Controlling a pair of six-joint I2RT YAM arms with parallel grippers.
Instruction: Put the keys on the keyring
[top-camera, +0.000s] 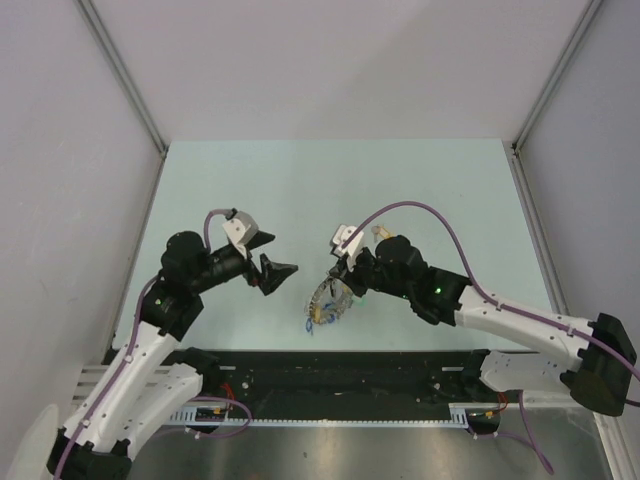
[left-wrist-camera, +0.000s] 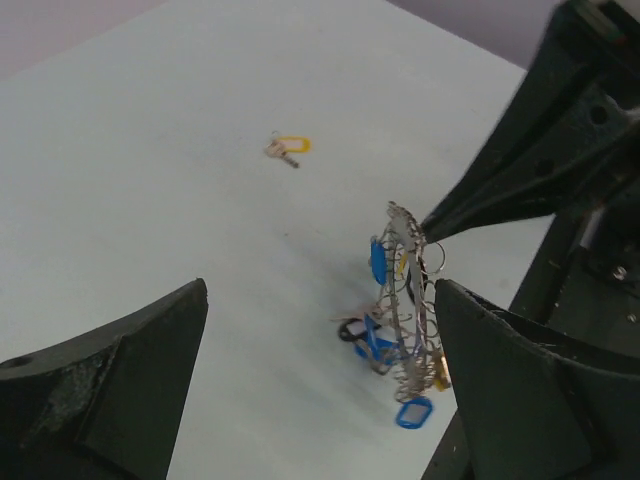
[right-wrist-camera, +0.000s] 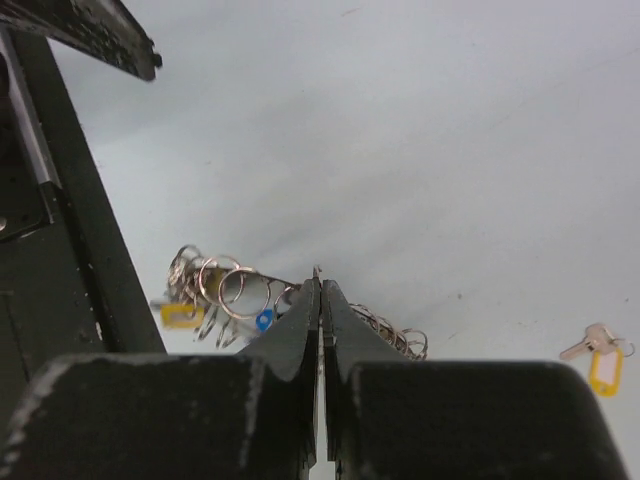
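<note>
The keyring (left-wrist-camera: 405, 300) is standing upright over the table (top-camera: 400, 190), its top edge being pinched between the clenched jaws of the right gripper (left-wrist-camera: 425, 228). The left gripper (top-camera: 268, 257) is hovering just beside the ring, jaws spread wide, grasping nothing. One yellow-tagged key (left-wrist-camera: 287, 148) is lying well apart on the table.

Top camera high behind left gripper (top-camera: 280, 256) and right gripper (top-camera: 338, 284), looking down, each wrist camera close behind its own fingers (left-wrist-camera: 110, 390), facing forward over the table (left-wrist-camera: 150, 150), keyring (left-wrist-camera: 405, 300) at right fingertips (right-wrist-camera: 300, 330) in all views
</note>
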